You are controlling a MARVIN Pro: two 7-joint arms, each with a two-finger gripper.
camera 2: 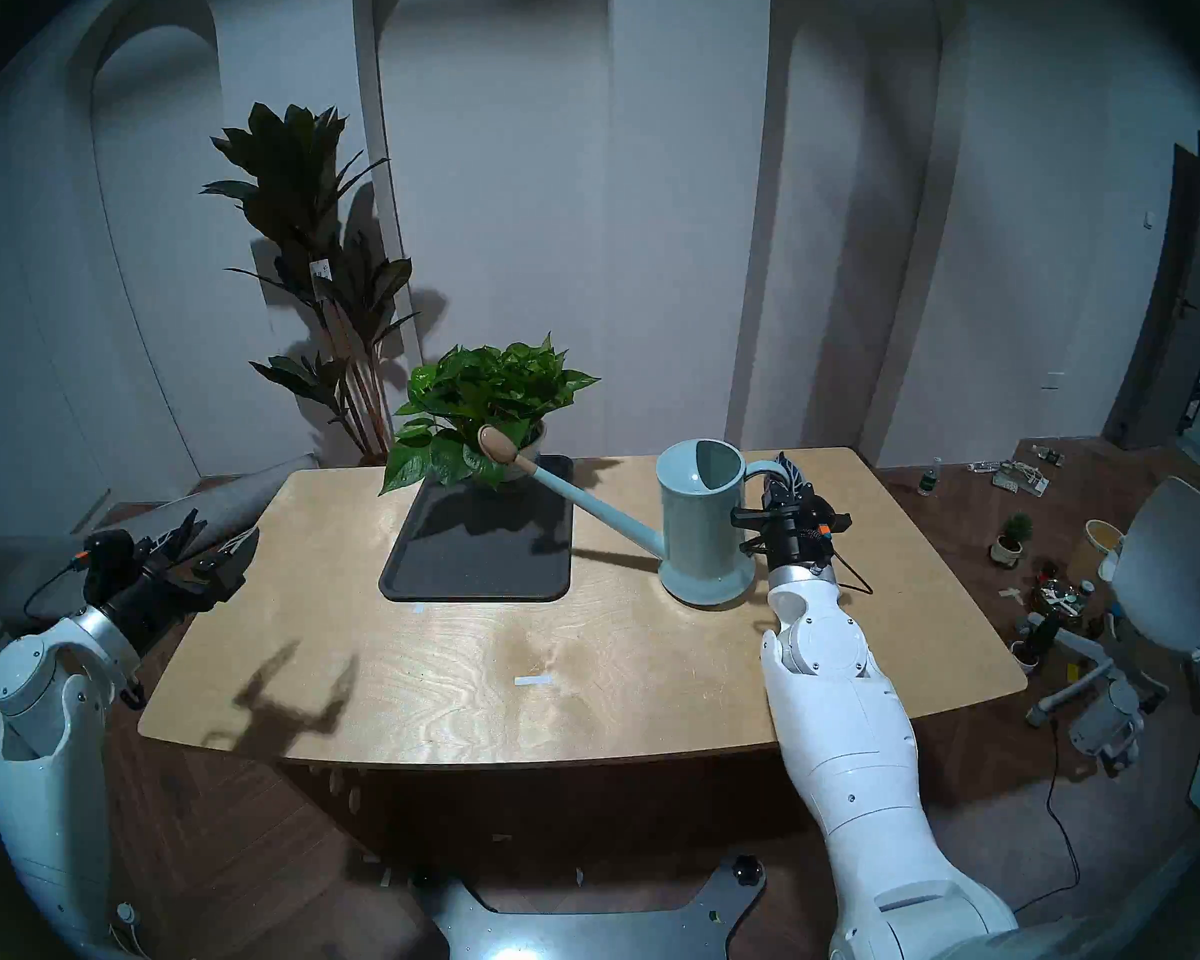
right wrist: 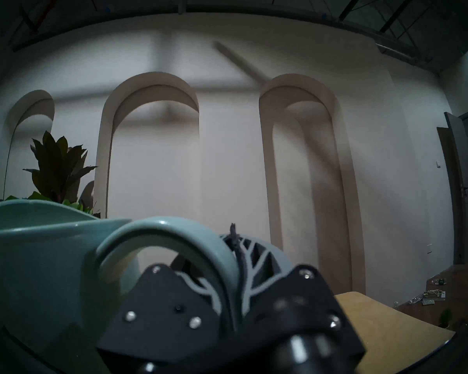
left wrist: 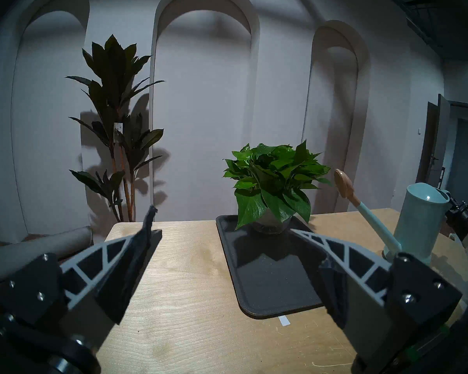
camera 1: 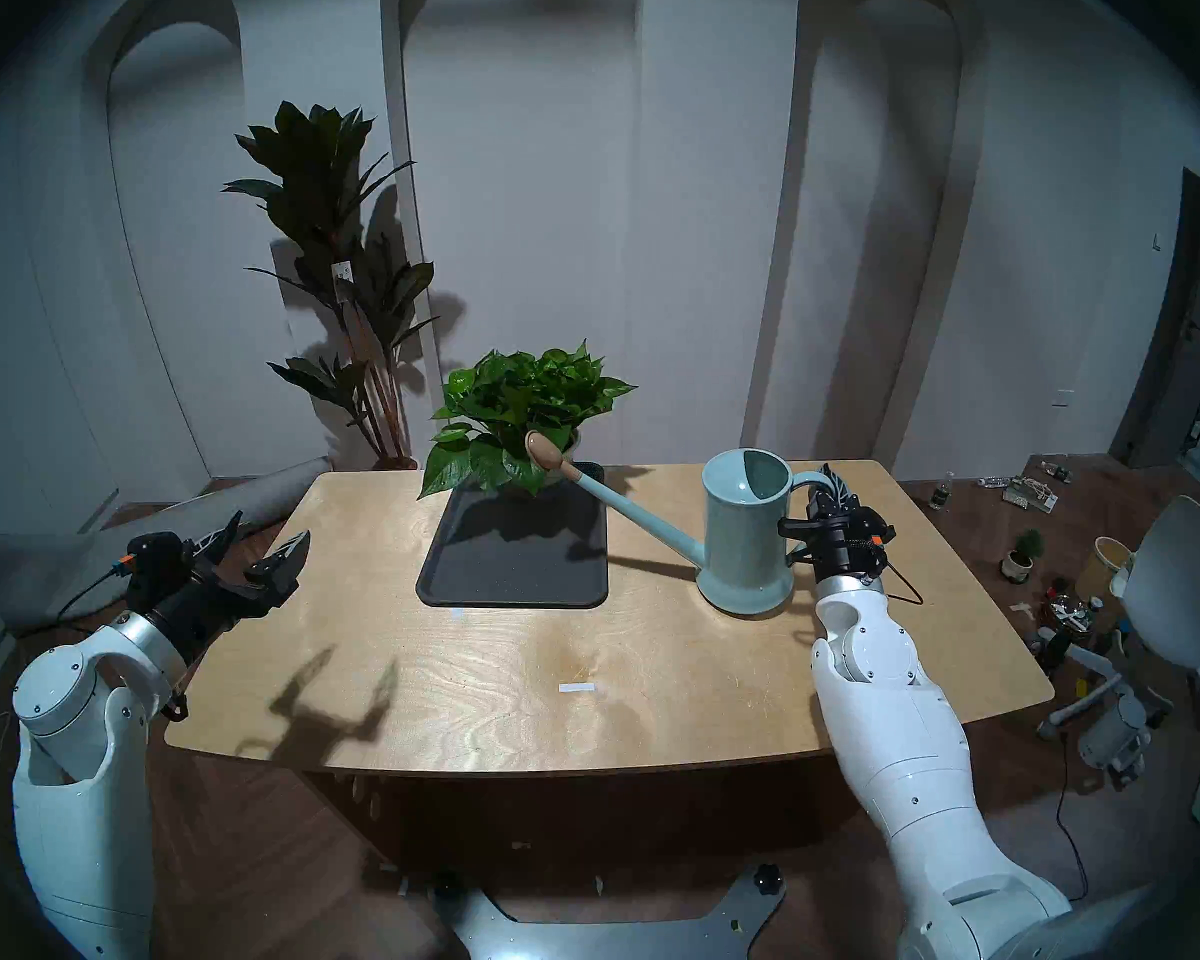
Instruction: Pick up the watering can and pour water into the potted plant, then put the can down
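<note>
The pale teal watering can [camera 1: 746, 522] is held upright just above the wooden table [camera 1: 500, 674], right of centre. Its long spout ends in a tan rose [camera 1: 545, 451] just in front of the potted plant [camera 1: 524, 411], a bushy bright green plant in a pale pot at the far end of a black tray [camera 1: 514, 577]. My right gripper [camera 1: 829, 491] is shut on the can's loop handle [right wrist: 200, 238]. My left gripper [camera 1: 265, 543] is open and empty above the table's left edge. The can [left wrist: 419, 219] and plant [left wrist: 273, 187] also show in the left wrist view.
A tall dark-leaved plant [camera 1: 334, 245] stands on the floor behind the table's left corner. A white tape strip [camera 1: 576, 688] lies near the table's front. A tiny potted plant [camera 1: 1023, 553], clutter and a white chair [camera 1: 1179, 584] are on the floor to the right.
</note>
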